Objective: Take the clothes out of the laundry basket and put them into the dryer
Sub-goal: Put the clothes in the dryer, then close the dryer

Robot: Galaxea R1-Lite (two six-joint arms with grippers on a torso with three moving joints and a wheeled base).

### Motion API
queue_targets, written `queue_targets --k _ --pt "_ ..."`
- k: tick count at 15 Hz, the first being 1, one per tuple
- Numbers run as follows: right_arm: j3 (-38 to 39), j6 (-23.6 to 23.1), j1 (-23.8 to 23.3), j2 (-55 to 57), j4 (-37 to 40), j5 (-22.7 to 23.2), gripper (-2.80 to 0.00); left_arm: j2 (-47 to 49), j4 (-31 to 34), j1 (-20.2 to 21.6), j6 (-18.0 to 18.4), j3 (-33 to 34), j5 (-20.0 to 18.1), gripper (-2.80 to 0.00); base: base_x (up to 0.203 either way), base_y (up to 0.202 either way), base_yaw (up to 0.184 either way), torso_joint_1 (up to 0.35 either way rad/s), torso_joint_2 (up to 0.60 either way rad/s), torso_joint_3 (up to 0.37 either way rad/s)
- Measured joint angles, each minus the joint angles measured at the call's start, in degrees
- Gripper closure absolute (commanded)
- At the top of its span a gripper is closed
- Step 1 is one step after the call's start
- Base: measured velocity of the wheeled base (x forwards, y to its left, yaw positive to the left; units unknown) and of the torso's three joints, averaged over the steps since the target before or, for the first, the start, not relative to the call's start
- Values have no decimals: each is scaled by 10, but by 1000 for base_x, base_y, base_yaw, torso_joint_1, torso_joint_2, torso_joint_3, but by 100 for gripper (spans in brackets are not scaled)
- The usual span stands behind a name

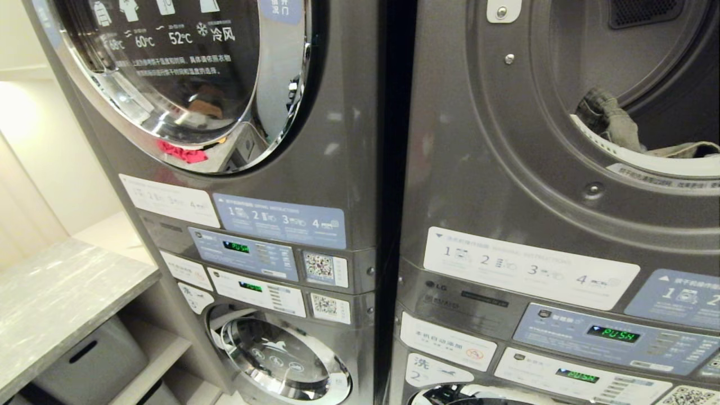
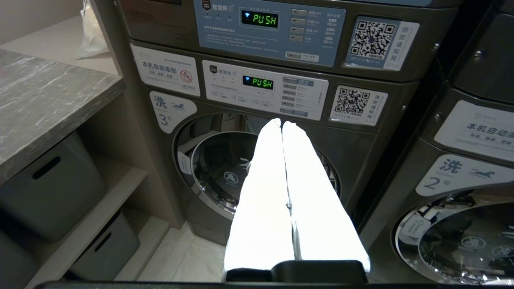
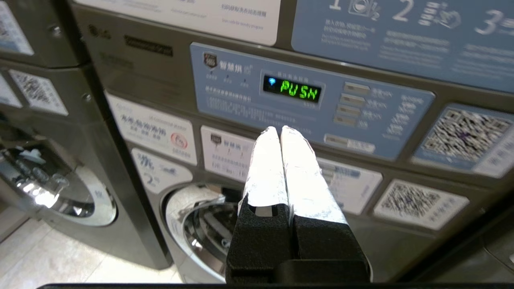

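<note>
The left gripper (image 2: 282, 122) has its white fingers (image 2: 261, 192) pressed together with nothing in them, in the middle of its wrist view, in front of a low washer door (image 2: 225, 172). The right gripper (image 3: 280, 128) is pinched closed and empty too, in the middle of its view, near a blue panel (image 3: 305, 100) that glows "PUSH". At the lower left of the head view sits a grey worktop (image 1: 56, 292). Farther back, at the upper right, the dryer (image 1: 506, 169) stands open, and the clothes (image 1: 613, 126) lie inside at the front of its drum, behind the rim.
</note>
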Motion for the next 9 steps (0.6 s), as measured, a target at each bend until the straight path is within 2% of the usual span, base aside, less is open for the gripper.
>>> queue_targets --k 9 --pt "0 -11 0 0 0 6 0 0 -1 0 0 0 0 0 -197 0 2 2 3 2"
